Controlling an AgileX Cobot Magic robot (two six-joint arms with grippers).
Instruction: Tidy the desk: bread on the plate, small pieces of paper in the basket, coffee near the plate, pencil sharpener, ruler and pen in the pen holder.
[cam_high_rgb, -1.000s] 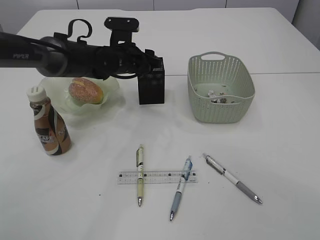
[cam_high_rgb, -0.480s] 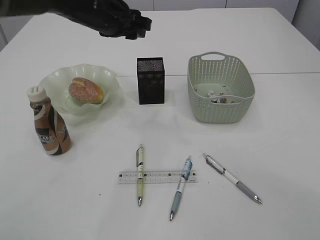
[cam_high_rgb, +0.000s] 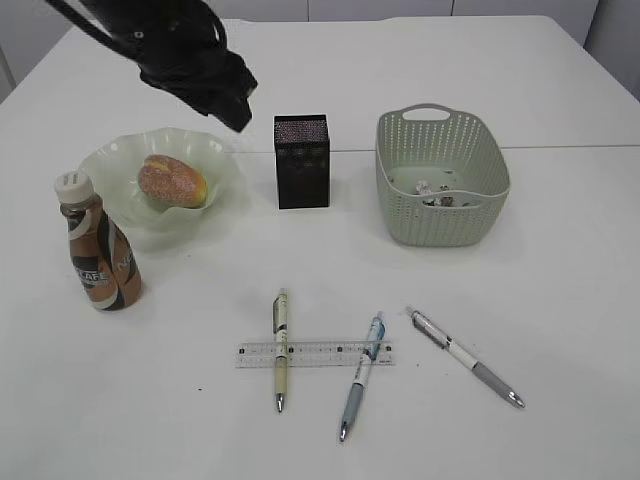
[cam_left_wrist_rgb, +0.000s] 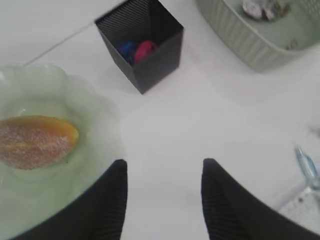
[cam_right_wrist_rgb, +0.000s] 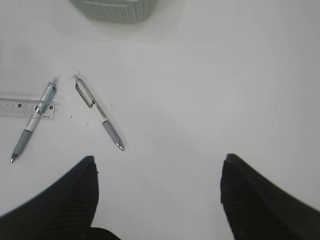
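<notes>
Both grippers, left (cam_left_wrist_rgb: 162, 200) and right (cam_right_wrist_rgb: 157, 200), gape empty; pens (cam_high_rgb: 279, 349) crossing the ruler (cam_high_rgb: 313, 354) could probably scatter when grabbed.

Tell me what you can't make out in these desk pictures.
- Pen holder contents: the left wrist view shows only a blue and a pink blob at the bottom, too blurred to name.
- Basket contents: small pale scraps, too small in the exterior view and cut off by the top edge in the left wrist view.
- Ruler markings: too fine to read.
- Right gripper: outside the exterior view.
</notes>
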